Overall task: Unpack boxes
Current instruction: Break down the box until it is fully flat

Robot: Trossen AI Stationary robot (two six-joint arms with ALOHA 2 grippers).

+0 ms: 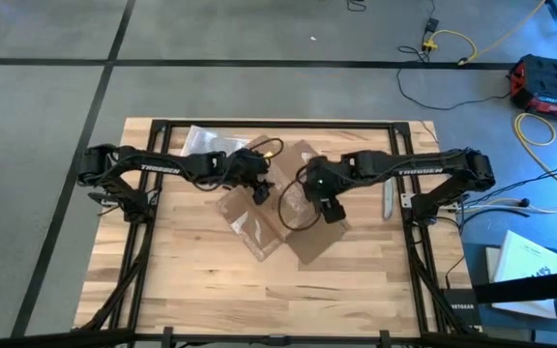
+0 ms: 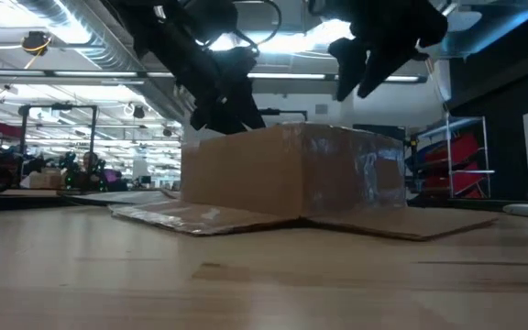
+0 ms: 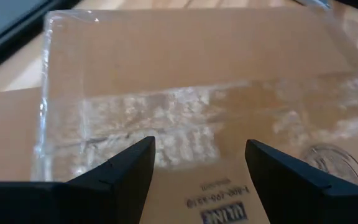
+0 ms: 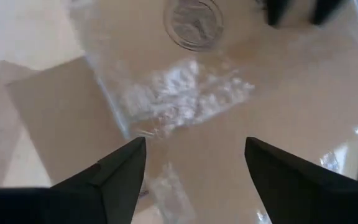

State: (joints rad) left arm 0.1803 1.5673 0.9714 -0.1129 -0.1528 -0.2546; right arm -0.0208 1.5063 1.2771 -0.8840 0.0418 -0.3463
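Light wood table (image 1: 201,280) on grey floor, brown box (image 1: 293,208) at frame centre, flaps spread flat, left tool (image 1: 259,191) and right tool (image 1: 329,210) above it, both open, empty, lower table area free.

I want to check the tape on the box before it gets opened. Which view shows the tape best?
The left wrist view: the tape fills the picture, crinkled and shiny across the box. The right wrist view shows a crinkled patch from above. The low view shows glare on one side of the box. In the high view the arms hide part of it.
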